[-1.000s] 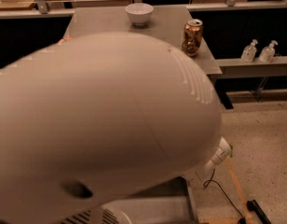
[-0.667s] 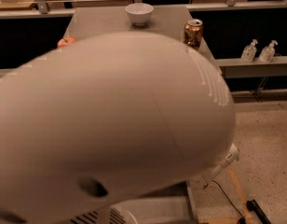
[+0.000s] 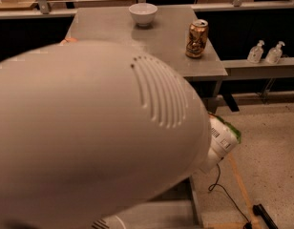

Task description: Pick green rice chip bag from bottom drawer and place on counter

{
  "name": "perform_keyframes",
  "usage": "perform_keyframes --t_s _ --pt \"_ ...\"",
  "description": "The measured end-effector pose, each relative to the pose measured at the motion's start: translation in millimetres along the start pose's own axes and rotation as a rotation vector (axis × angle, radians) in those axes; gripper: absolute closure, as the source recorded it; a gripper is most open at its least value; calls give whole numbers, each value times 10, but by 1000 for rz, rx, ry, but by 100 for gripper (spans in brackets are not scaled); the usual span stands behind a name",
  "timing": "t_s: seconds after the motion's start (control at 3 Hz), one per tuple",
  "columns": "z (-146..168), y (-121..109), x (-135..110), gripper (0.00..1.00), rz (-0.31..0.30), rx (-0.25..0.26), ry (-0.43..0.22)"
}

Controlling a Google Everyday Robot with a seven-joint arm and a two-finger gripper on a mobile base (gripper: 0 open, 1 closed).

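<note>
Speckled pale floor (image 3: 273,147) fills the lower right, and behind it a grey table (image 3: 171,44) carries a white bowl (image 3: 143,13) at its far edge and a dented gold soda can (image 3: 197,38) near its right edge, well apart from each other. Two small pump bottles (image 3: 265,52) stand side by side on a low ledge (image 3: 242,69) to the right.

Most of the view is blocked by the arm's big beige housing (image 3: 89,137), ribbed with a row of vent slits. From under its right side pokes the white tool (image 3: 220,142). Touching its upper edge is a thin sliver of the green rice chip bag (image 3: 231,129): bright green, crinkled, held off the floor just below the table's front right corner. Little of it shows, but the tool is clamped on the bag.

Compared with a moment ago, the housing has rolled so that the vent slits sit nearer its middle rather than at its right rim. The can now stands clear of it, and the green sliver has come into sight.
</note>
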State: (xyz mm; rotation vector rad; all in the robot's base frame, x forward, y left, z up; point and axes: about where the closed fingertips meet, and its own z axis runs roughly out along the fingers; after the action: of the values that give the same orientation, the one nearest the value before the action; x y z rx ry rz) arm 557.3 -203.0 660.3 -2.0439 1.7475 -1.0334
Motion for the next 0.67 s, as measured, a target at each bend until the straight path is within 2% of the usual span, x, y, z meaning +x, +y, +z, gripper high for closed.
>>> perform_keyframes --t_s 0.33,0.67 --pt "-304 -276 526 100 34 67 132" --pt "-789 -338 1091 100 75 114 290"
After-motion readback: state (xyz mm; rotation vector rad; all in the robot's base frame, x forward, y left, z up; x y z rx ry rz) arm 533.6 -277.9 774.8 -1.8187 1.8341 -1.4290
